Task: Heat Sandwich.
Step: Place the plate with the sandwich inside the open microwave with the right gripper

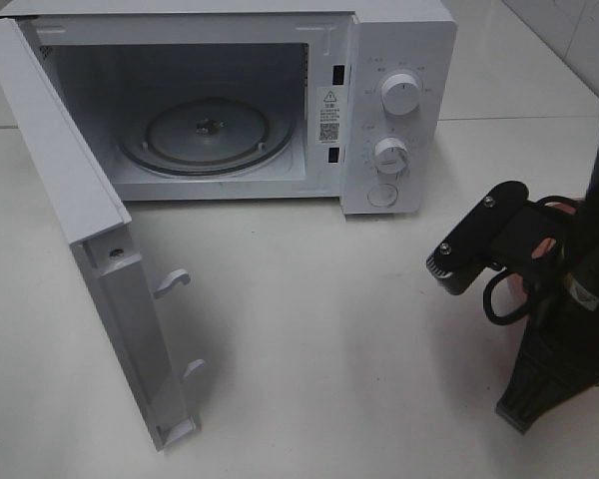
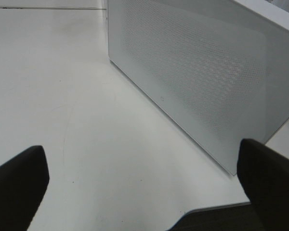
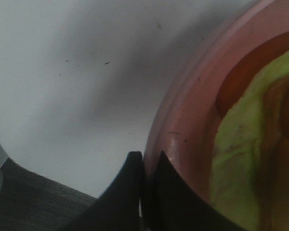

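— Where is the sandwich (image 3: 241, 144)?

— On a pink plate (image 3: 183, 125), seen best from the right wrist. A green leaf lies over a reddish layer. White tabletop (image 3: 62, 72) lies beside the plate. The high view shows parts of the plate behind the right arm, in front of the microwave (image 1: 399, 40) and off its knob side.

— And the right hand (image 3: 144, 159)?

— Closed, with the two tips pressed together right at the plate's rim. Whether they pinch the rim I cannot tell. The right arm (image 1: 539, 269) sits in front of the microwave, off its knob side.

— The left hand (image 2: 140, 147)?

— Spread wide and holding nothing. It is low over the tabletop, facing the outer side of the microwave's door (image 2: 197, 72), near it but apart.

— How does the microwave stand?

— Its door is swung fully open on the side away from the knobs. The glass turntable (image 1: 205, 135) shows inside.
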You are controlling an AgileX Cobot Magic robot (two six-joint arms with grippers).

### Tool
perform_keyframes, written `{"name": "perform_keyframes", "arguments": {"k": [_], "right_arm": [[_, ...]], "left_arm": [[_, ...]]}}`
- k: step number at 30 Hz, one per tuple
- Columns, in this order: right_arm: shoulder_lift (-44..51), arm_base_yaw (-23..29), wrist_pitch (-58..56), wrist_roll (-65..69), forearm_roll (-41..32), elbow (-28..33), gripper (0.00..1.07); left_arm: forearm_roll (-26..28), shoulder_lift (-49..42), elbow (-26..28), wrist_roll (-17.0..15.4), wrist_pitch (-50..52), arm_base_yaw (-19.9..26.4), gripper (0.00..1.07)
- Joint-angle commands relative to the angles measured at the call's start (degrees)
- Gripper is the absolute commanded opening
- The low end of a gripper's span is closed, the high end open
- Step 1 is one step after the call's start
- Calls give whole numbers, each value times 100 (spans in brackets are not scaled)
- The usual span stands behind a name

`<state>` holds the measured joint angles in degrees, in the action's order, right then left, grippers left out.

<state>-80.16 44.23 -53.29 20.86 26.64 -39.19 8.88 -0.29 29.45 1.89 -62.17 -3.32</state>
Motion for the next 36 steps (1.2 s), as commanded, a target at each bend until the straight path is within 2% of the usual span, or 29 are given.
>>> {"name": "perform_keyframes", "arguments": {"k": [1,20,25,36], "right_arm": [[86,246,-201,-160,120,17,0],[218,1765,-160,-1215,126,17,0],[218,1942,-29,-1707,126,17,0],[218,1942,401,-3071,132,17,0]], "left_arm": [[11,-132,0,11,74,-34,100],[11,-132,0,11,74,-34,100],[11,-132,0,11,74,-34,100],[11,-132,0,11,74,-34,100]]}}
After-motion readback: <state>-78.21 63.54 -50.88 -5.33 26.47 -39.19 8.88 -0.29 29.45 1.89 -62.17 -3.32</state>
